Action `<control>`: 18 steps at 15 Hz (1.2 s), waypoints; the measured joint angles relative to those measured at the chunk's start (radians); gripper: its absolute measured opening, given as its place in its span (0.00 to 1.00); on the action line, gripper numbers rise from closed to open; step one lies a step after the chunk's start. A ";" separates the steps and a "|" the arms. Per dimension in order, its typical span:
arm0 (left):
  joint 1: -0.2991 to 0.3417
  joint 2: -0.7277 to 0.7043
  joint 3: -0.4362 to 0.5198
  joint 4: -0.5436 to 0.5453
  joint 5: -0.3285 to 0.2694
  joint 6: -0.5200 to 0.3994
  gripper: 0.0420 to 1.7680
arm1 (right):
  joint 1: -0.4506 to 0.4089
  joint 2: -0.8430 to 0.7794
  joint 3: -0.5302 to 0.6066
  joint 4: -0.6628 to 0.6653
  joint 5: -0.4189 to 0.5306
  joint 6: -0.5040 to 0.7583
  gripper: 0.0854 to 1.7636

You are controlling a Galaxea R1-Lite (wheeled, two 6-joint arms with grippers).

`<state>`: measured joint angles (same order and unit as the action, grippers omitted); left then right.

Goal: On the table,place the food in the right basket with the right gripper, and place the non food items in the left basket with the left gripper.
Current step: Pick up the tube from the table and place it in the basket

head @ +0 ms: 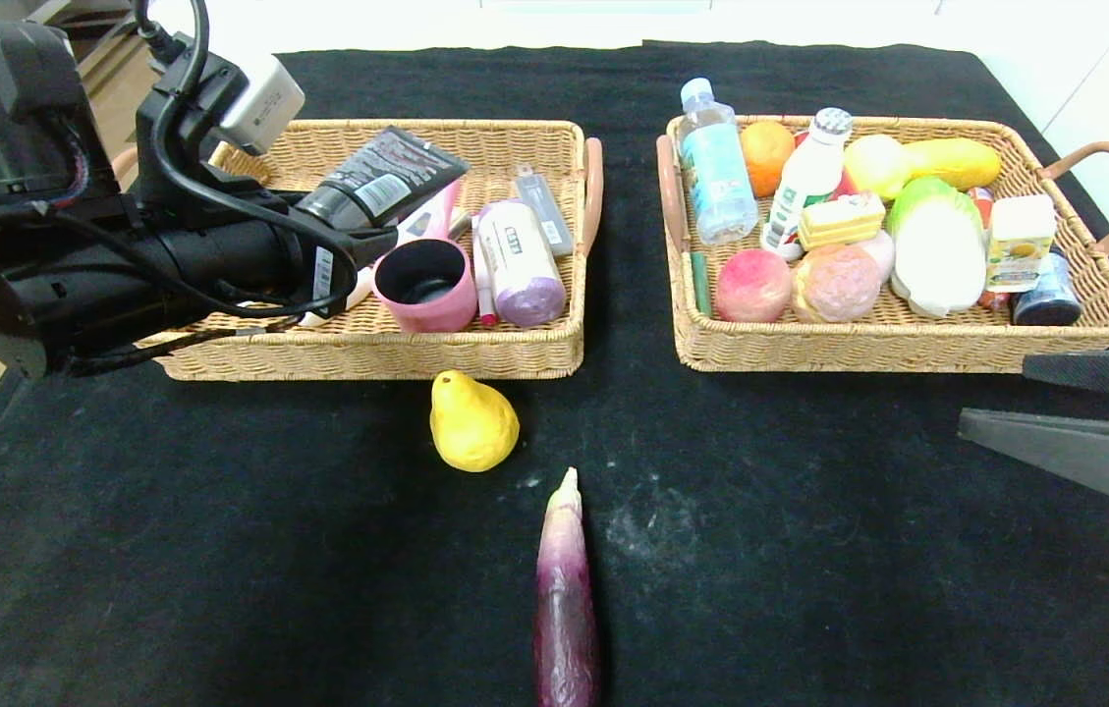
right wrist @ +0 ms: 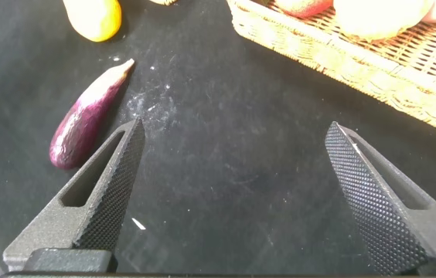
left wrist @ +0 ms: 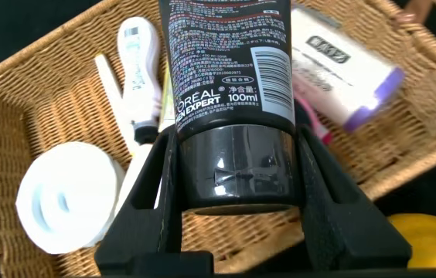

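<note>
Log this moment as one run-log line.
left gripper: shut on black tube, over left basket | right gripper: open, idle | on table: pear, eggplant

Open cloth around pear (head: 473, 422) and eggplant (head: 566, 599); baskets (head: 515, 358) crowded.

The left arm (head: 171, 260) is a black cylinder looped with black cables and topped by a white box, while the right gripper (right wrist: 237, 193) has textured, tapered black fingers.
</note>
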<state>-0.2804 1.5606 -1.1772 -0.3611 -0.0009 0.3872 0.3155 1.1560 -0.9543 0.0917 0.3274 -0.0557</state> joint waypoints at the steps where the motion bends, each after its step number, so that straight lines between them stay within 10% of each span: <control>1: 0.025 0.010 -0.011 0.000 -0.011 -0.001 0.49 | 0.000 0.001 0.000 0.000 0.000 0.000 0.97; 13: 0.198 0.113 -0.124 0.043 -0.097 -0.058 0.49 | 0.000 0.011 0.004 0.000 0.000 0.000 0.97; 18: 0.201 0.118 -0.126 0.043 -0.097 -0.059 0.70 | 0.000 0.011 0.003 0.000 0.000 0.000 0.97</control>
<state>-0.0794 1.6783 -1.3028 -0.3179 -0.0977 0.3281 0.3160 1.1674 -0.9511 0.0917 0.3279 -0.0562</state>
